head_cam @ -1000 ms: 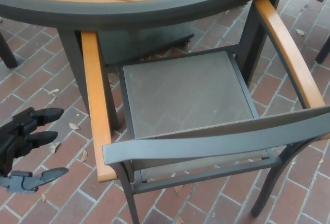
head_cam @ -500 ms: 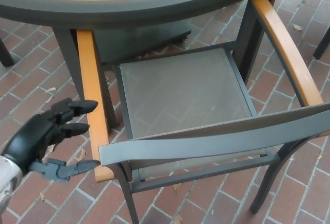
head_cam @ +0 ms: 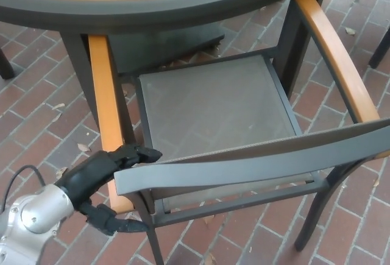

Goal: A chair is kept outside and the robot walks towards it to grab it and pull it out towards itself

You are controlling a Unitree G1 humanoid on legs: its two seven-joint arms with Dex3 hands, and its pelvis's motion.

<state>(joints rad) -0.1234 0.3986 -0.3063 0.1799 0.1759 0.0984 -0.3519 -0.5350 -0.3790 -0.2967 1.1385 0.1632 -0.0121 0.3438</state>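
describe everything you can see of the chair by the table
The chair has a dark metal frame, a grey mesh seat, two orange wooden armrests and a dark curved backrest bar nearest the camera. It stands upright on red brick paving, its front tucked under the round table. The left hand is at the left end of the backrest bar, fingers over the top and thumb below, open around it.

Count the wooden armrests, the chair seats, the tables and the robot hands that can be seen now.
Wooden armrests: 2 (left, right)
Chair seats: 1
Tables: 1
Robot hands: 1, the left hand
Total: 5
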